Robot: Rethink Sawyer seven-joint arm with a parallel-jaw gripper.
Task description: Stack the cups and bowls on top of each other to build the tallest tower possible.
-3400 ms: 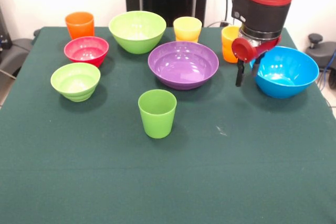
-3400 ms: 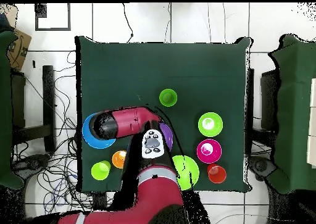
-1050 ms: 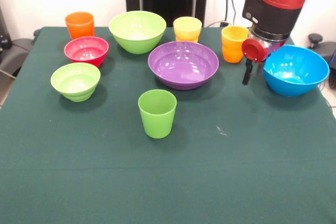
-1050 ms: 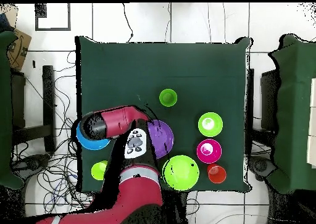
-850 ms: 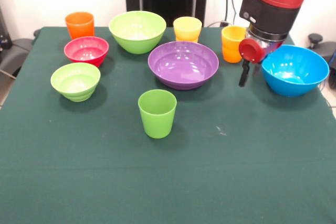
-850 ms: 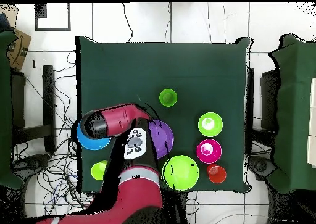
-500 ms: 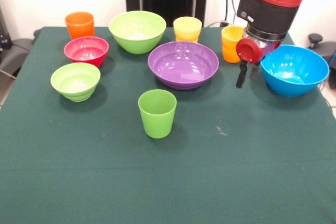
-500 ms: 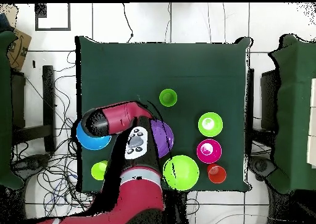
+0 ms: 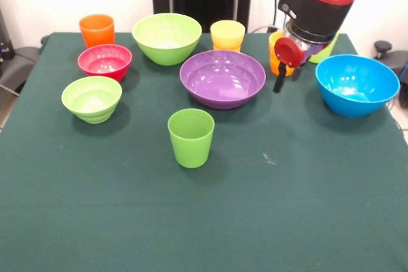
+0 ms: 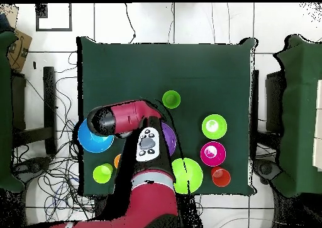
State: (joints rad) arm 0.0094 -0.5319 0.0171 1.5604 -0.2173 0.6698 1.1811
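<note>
Cups and bowls all stood singly on the green bench (image 9: 306,195), so no tower had been begun. Taking the wide purple bowl (image 9: 222,78) as the landmark: the large lime green bowl (image 9: 167,37) and the pale yellow cup (image 9: 227,34) stood behind it, the red bowl (image 9: 105,62) and the orange cup (image 9: 97,30) further off on the lime bowl's side, the small lime green bowl (image 9: 92,98) in front of the red one, and the green cup (image 9: 190,137) alone in front of the purple bowl. On the other side stood the orange-yellow cup (image 9: 275,55), partly hidden by the arm, and beyond it the blue bowl (image 9: 352,85); a yellow-green cup (image 9: 327,47) showed only as a sliver behind the arm. The pincer (image 9: 285,81) hung between the purple bowl and the blue bowl, just in front of the orange-yellow cup, holding nothing; whether it was wide or narrow I could not tell. The step in hand looked like choosing and approaching a next piece, the blue bowl having already been shifted. A sound next move would call for settling squarely over one rim, most likely that of the nearby cup or a broad bowl fit for a base, then descending to grip it cleanly without knocking its neighbours.
</note>
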